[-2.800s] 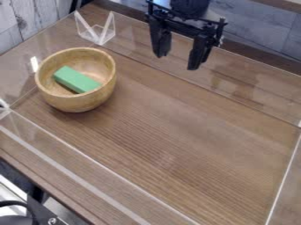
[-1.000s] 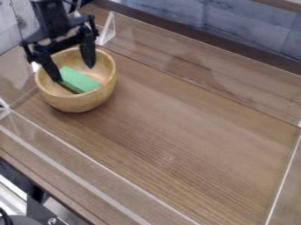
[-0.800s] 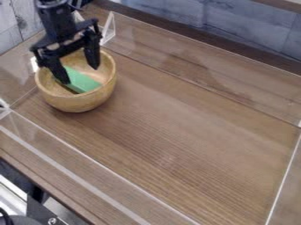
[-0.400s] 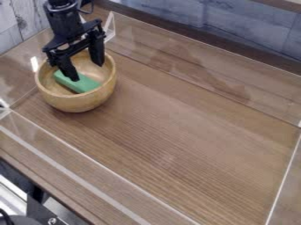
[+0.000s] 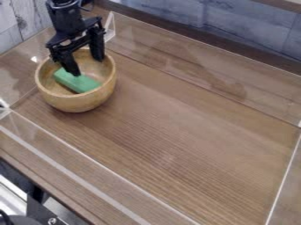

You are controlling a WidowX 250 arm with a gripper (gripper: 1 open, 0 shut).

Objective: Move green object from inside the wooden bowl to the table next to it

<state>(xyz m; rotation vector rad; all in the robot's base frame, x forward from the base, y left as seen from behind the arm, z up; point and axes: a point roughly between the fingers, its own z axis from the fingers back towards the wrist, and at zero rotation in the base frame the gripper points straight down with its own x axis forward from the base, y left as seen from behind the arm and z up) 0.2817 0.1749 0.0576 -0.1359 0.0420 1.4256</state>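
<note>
The wooden bowl (image 5: 73,95) sits at the left of the table (image 5: 177,132). The green object (image 5: 73,83) lies flat inside it. My gripper (image 5: 84,62) hangs over the bowl's far rim, just above and behind the green block. Its two black fingers (image 5: 70,65) stand apart, pointing down, with nothing between them. The gripper is open and touches neither the block nor the bowl, as far as I can tell.
Low clear acrylic walls (image 5: 141,189) edge the tabletop on all sides. A clear folded stand (image 5: 104,26) sits at the back left behind the bowl. Bare wood-grain surface stretches to the right of the bowl.
The gripper has shifted left across the table, from over its back to over the bowl's far rim. It stayed open. The green block has not moved.
</note>
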